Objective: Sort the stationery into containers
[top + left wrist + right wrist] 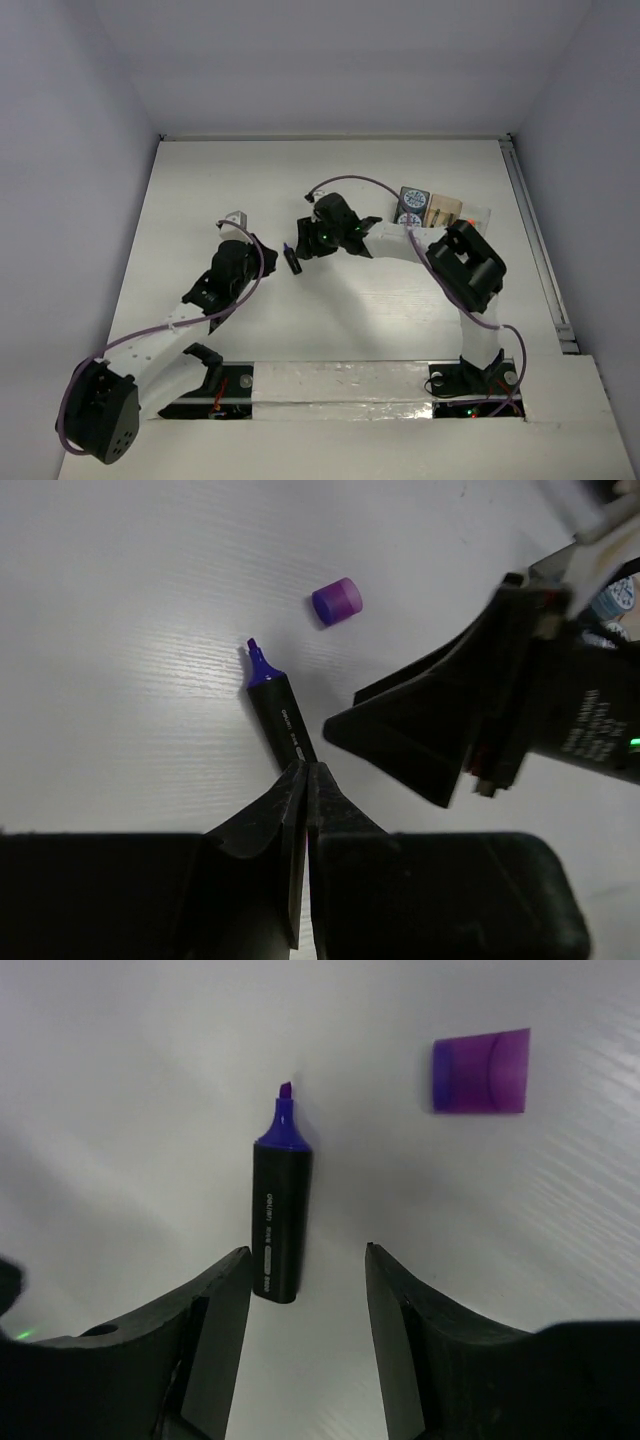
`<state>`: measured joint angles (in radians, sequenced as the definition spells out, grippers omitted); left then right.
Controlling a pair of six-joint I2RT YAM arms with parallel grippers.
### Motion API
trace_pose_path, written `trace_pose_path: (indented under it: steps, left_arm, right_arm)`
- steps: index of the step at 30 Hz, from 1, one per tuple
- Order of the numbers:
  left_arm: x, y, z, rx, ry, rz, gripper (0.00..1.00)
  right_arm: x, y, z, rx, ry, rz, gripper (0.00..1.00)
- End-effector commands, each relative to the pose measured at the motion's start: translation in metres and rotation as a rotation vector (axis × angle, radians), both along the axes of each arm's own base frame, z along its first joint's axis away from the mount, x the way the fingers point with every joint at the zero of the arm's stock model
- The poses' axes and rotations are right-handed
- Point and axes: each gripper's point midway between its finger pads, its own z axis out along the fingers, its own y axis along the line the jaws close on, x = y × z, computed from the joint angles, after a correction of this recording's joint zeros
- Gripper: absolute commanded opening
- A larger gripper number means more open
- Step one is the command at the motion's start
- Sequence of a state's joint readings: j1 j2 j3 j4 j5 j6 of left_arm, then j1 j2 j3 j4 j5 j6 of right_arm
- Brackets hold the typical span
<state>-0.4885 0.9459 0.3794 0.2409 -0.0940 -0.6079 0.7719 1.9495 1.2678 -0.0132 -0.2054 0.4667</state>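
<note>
**Uncapped marker before pick-up.** The purple highlighter [278, 1220] lies flat on the table [120, 1080] with its purple cap [480, 1070] loose nearby, both well apart from the clear box [460, 212]. The right gripper [307, 1252] hangs half-open and empty, its jaws framing the barrel's tail, apparently aligned for a pick. The left gripper [305, 772], pinched fully closed on nothing, has its tips well above the table, not touching the marker.

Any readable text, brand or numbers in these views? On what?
"deli", probably: white print on the barrel of the uncapped purple highlighter.
Smaller print beneath it: too small to read.
Grey print on the body of the right claw, left wrist view: blurred, unreadable.
</note>
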Motion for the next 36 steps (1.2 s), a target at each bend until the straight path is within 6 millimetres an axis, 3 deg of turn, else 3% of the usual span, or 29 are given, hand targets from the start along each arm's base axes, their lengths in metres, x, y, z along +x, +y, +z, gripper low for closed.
trace_pose_path:
  steps: [1,6,11,15,17,18,21,24,25,26,27,28,29,32,33,36]
  left_arm:
    - [-0.005,0.005,0.007,-0.022,-0.025,0.015,0.01]
    - [-0.01,0.012,0.013,-0.038,-0.052,0.041,0.04]
    - [-0.016,0.008,0.038,-0.103,-0.109,0.02,0.1]
    - [-0.019,0.018,0.05,-0.115,-0.144,0.055,0.13]
    - [-0.024,0.024,0.051,-0.124,-0.152,0.078,0.15]
    - [-0.026,0.026,0.05,-0.129,-0.153,0.085,0.16]
    - [-0.033,0.029,0.049,-0.153,-0.155,0.093,0.19]
    - [-0.038,0.024,0.047,-0.177,-0.152,0.06,0.25]
    - [-0.039,0.019,0.046,-0.184,-0.147,0.036,0.26]
    - [-0.039,0.018,0.045,-0.186,-0.139,0.03,0.26]
    - [-0.04,0.016,0.044,-0.188,-0.136,0.021,0.26]
    - [-0.04,0.01,0.044,-0.197,-0.134,-0.006,0.26]
    - [-0.041,0.006,0.042,-0.204,-0.131,-0.028,0.27]
    - [-0.046,-0.012,0.045,-0.263,-0.146,-0.129,0.28]
    - [-0.047,-0.016,0.046,-0.277,-0.149,-0.146,0.29]
    - [-0.049,-0.027,0.052,-0.306,-0.171,-0.206,0.29]
  right_arm:
    - [-0.008,0.0,-0.026,-0.181,-0.012,0.016,0.56]
    - [-0.01,0.017,-0.036,-0.258,-0.039,0.031,0.57]
    - [-0.006,0.015,-0.06,-0.398,-0.071,-0.004,0.55]
    - [-0.003,0.011,-0.068,-0.489,-0.094,-0.027,0.49]
    - [0.002,0.006,-0.069,-0.52,-0.109,-0.051,0.4]
    - [0.006,0.003,-0.073,-0.543,-0.118,-0.068,0.27]
    - [0.009,-0.002,-0.073,-0.568,-0.122,-0.097,0.14]
    - [0.008,0.002,-0.056,-0.499,-0.134,-0.119,0.08]
    - [0.008,0.012,-0.045,-0.435,-0.144,-0.115,0.07]
    - [0.009,0.018,-0.017,-0.361,-0.165,-0.126,0.07]
    - [0.002,0.016,-0.014,-0.335,-0.158,-0.118,0.07]
    - [0.0,0.026,0.003,-0.258,-0.17,-0.103,0.07]
    - [0.003,0.025,0.033,-0.184,-0.189,-0.124,0.07]
    - [0.0,0.021,0.061,-0.065,-0.181,-0.128,0.07]
    - [0.001,0.017,0.081,-0.017,-0.196,-0.133,0.07]
    - [-0.011,0.023,0.102,0.067,-0.174,-0.096,0.08]
